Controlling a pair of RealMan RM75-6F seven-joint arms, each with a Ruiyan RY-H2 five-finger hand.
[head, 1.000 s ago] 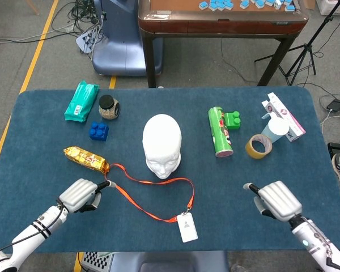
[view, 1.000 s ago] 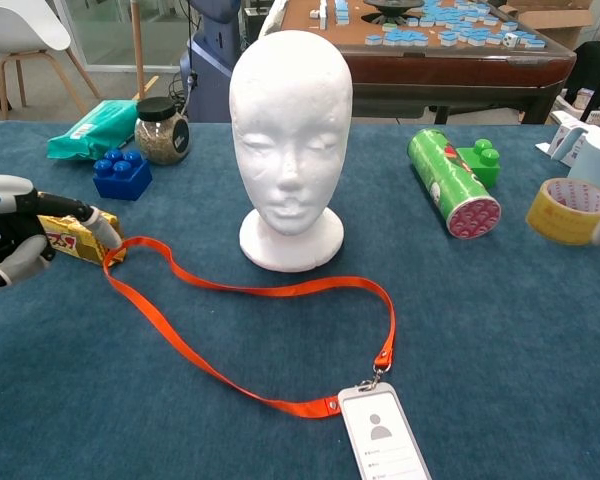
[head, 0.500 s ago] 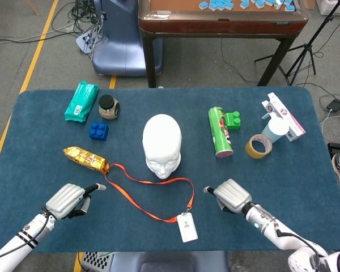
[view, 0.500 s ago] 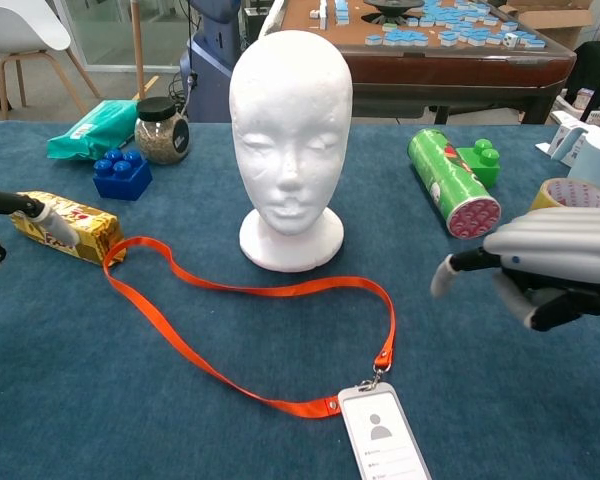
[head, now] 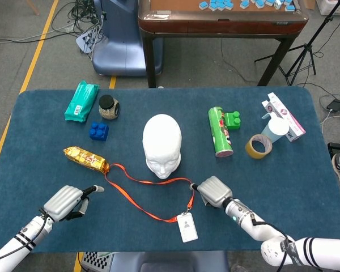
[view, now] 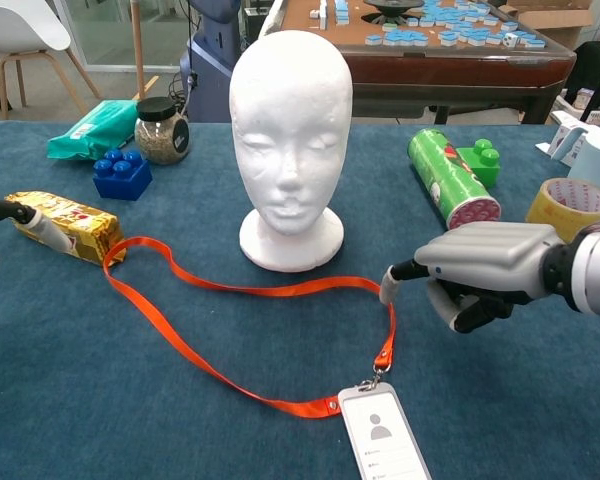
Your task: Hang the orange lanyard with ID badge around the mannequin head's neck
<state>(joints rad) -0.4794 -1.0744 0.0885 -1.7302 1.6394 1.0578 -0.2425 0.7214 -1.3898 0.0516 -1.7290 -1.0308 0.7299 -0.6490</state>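
Note:
The white mannequin head stands upright mid-table, facing me. The orange lanyard lies flat in a loop in front of its base, with the ID badge at the near end. My right hand is low at the loop's right bend; in the chest view its outstretched fingertip touches the lanyard and the thumb hangs apart below. My left hand hovers near the front left, off the strap, holding nothing. Only one of its fingers and its thumb tip show at the chest view's edge.
A gold snack bar lies by the loop's left end. A blue brick, a jar and a green packet sit back left. A green can, a green brick, a tape roll and a cup sit right.
My right hand has swept left from the table's right side to the loop's right bend. My left hand has drawn back from the loop's left end toward the front edge.

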